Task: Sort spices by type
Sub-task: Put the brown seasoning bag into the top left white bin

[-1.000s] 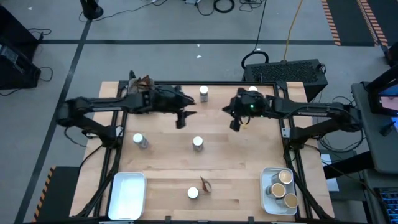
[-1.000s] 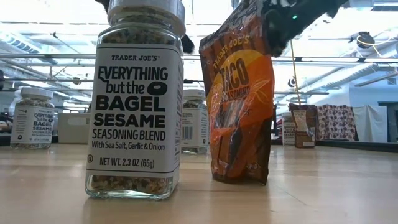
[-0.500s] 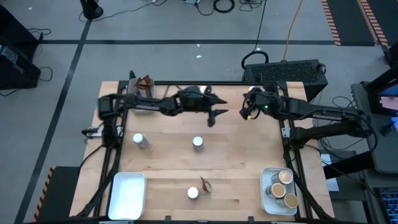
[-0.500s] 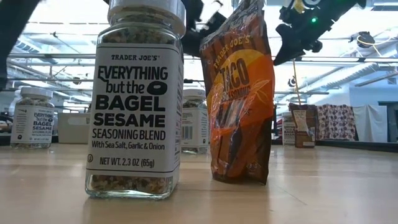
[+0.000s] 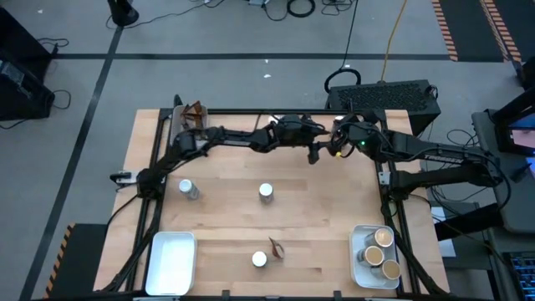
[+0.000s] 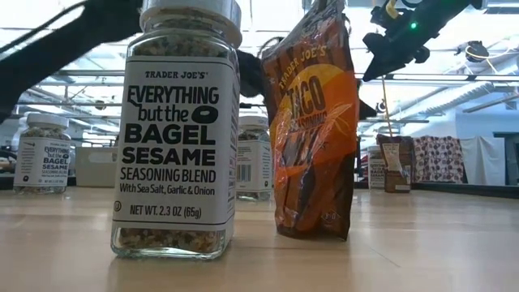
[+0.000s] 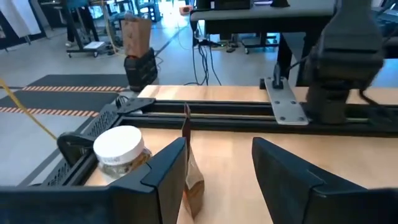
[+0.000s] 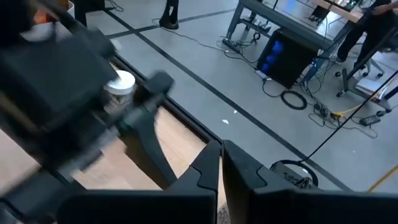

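My left gripper is open and reaches far across toward the table's far right. In the left wrist view its fingers frame a brown sachet that stands on its lower edge just beyond one finger, beside a white-lidded jar. My right gripper hovers close by, shut and empty. More white-lidded jars and another sachet stand on the table. The tan-lidded jars sit in the near right tray.
A white tray lies at the near left corner, and a tray with sachets at the far left. The black frame rail runs along the far edge behind the sachet. In the low view a jar and a sachet stand close to the camera.
My left arm has swept along the far side toward the table's right, from mid-table to beside my right gripper, and now covers the jar at the far middle. My right gripper has drawn back toward the far right and risen a little.
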